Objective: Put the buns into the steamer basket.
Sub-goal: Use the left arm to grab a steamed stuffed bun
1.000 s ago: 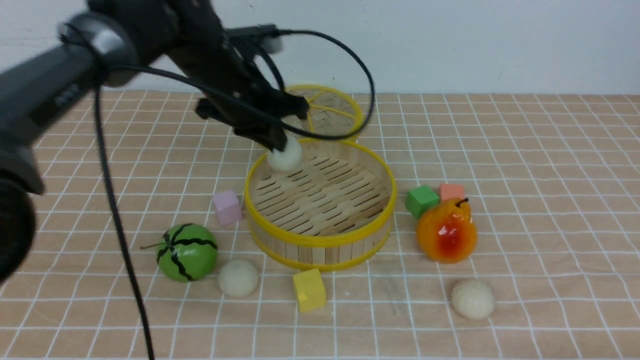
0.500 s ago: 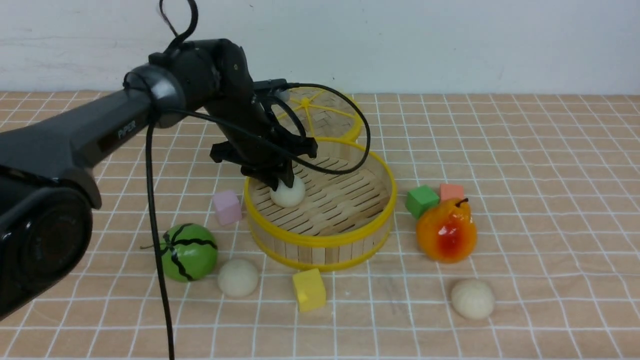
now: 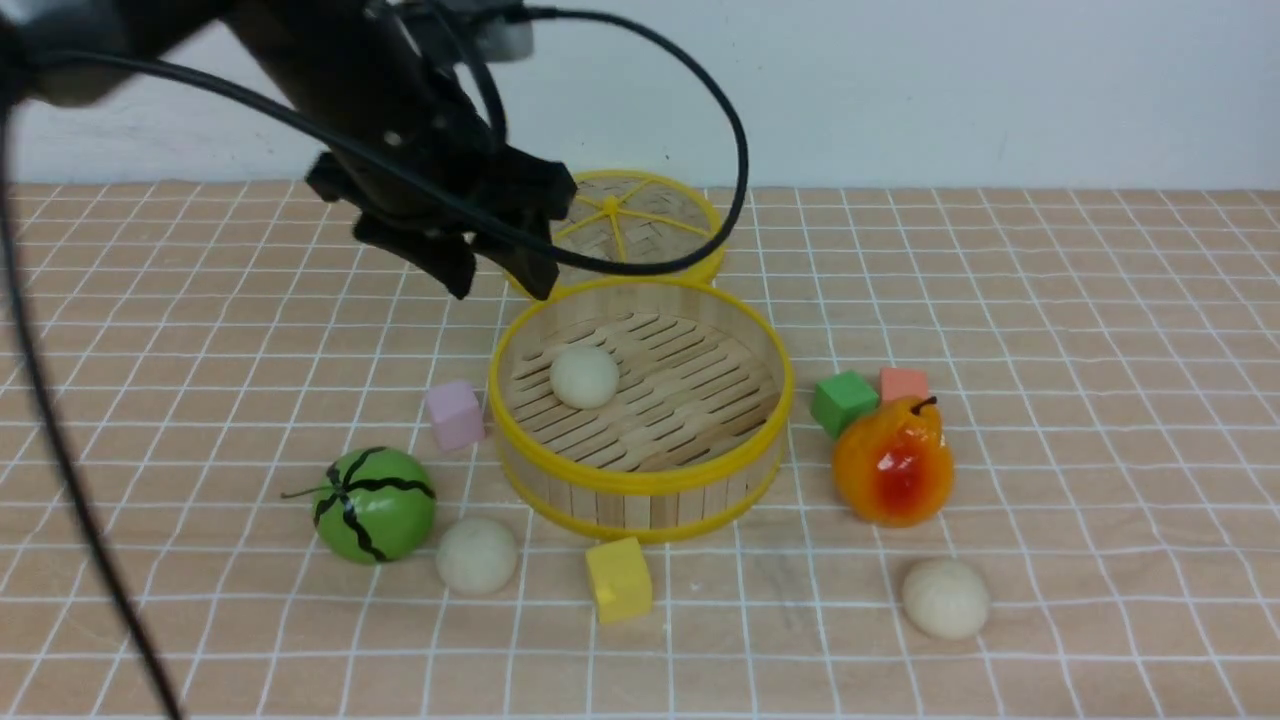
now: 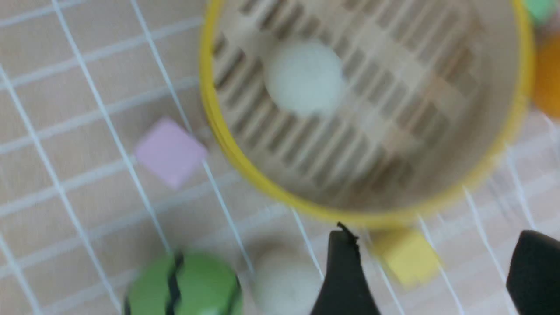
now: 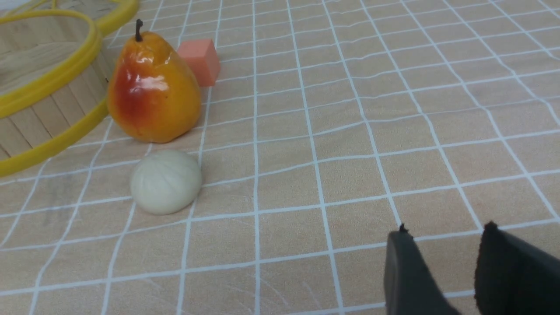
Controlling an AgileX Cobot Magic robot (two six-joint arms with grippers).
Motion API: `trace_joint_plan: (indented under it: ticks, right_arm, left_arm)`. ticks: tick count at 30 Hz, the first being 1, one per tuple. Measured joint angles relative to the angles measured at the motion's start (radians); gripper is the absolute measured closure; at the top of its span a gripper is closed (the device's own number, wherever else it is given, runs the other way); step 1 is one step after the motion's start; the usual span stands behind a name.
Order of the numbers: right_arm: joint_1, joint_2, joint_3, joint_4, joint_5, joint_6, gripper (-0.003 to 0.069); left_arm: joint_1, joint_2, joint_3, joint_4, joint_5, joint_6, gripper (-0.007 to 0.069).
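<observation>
The steamer basket (image 3: 640, 478) stands mid-table, also in the left wrist view (image 4: 210, 105) and right wrist view (image 5: 48, 78). One bun (image 3: 584, 376) lies on its slatted floor, also in the left wrist view (image 4: 304, 76). A second bun (image 3: 477, 555) lies in front of the basket beside the melon, blurred in the left wrist view (image 4: 284, 284). A third bun (image 3: 945, 598) lies front right, also in the right wrist view (image 5: 166, 181). My left gripper (image 3: 500, 280) is open and empty, raised above the basket's back-left rim. My right gripper (image 5: 446, 234) is open over bare cloth, apart from the third bun.
A flat woven lid (image 3: 640, 225) lies behind the basket. A green melon toy (image 3: 374, 504), pink cube (image 3: 455, 414), yellow cube (image 3: 618, 580), green cube (image 3: 843, 400), orange cube (image 3: 904, 383) and pear (image 3: 893, 462) surround the basket on the checked cloth.
My left gripper lowered the bun into the basket, opened and let it go, then rose up and to the left. The bun now rests on the basket floor.
</observation>
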Motion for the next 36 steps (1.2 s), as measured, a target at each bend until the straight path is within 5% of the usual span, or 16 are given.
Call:
trace_joint_plan:
  ticks: [7, 13, 18, 24, 36]
  right_arm:
    - [0.000, 0.000, 0.000, 0.000, 0.000, 0.000, 0.0419]
    - [0.000, 0.000, 0.000, 0.000, 0.000, 0.000, 0.0419]
    - [0.000, 0.000, 0.000, 0.000, 0.000, 0.000, 0.0419]
    - [0.000, 0.000, 0.000, 0.000, 0.000, 0.000, 0.0419]
    - [0.000, 0.000, 0.000, 0.000, 0.000, 0.000, 0.0419]
  left_arm:
    - [0.000, -0.241, 0.302, 0.009, 0.005, -0.037, 0.0227]
    - [0.000, -0.250, 0.530, -0.003, -0.143, -0.013, 0.0269]
    - [-0.024, -0.195, 0.559, 0.022, -0.220, -0.008, 0.0298]
    - [-0.140, -0.116, 0.559, 0.194, -0.290, -0.099, 0.0335]
    - [-0.148, 0.008, 0.559, 0.313, -0.442, -0.201, 0.0385]
